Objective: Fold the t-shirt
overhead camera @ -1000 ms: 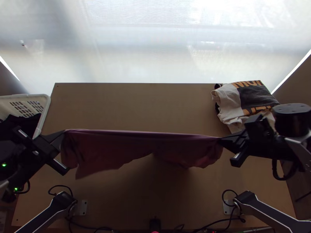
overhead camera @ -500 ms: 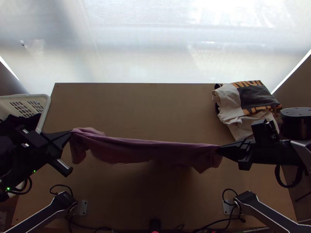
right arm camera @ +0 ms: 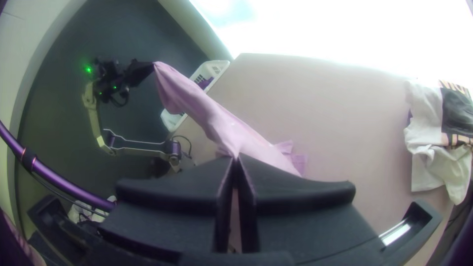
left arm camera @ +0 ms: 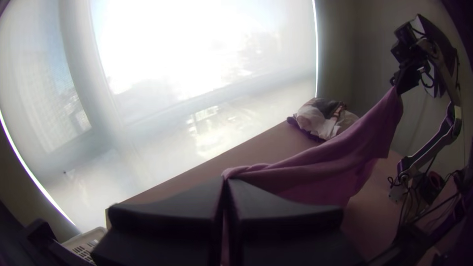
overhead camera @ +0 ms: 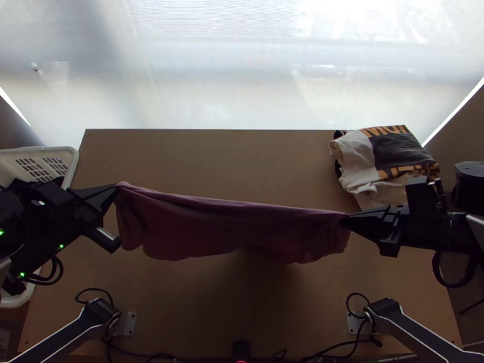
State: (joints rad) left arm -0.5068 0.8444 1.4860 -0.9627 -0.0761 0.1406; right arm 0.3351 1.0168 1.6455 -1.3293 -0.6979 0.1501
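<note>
A pink-purple t-shirt (overhead camera: 224,227) is stretched between both grippers in the top view, its upper edge nearly straight and its lower part hanging in loose folds. My left gripper (overhead camera: 117,189) is shut on one end of it, and my right gripper (overhead camera: 346,220) on the other. The left wrist view has the left gripper (left arm camera: 225,181) pinching a gathered bit of the t-shirt (left arm camera: 315,167). Likewise the right gripper (right arm camera: 237,158) grips the t-shirt (right arm camera: 212,113) at its fingertips in the right wrist view. How the hanging part is layered, I cannot tell.
A pile of white, black and orange clothes (overhead camera: 387,158) lies at the table's far right corner. The white basket (overhead camera: 71,163) with dark cloth stands at the left edge. Bare wooden table (overhead camera: 212,160) stretches beyond the t-shirt. Cables run along the near edge.
Since half a second ago both grippers have moved up the picture, the left more, with the t-shirt between them. Its left end, hanging down then, still hangs down.
</note>
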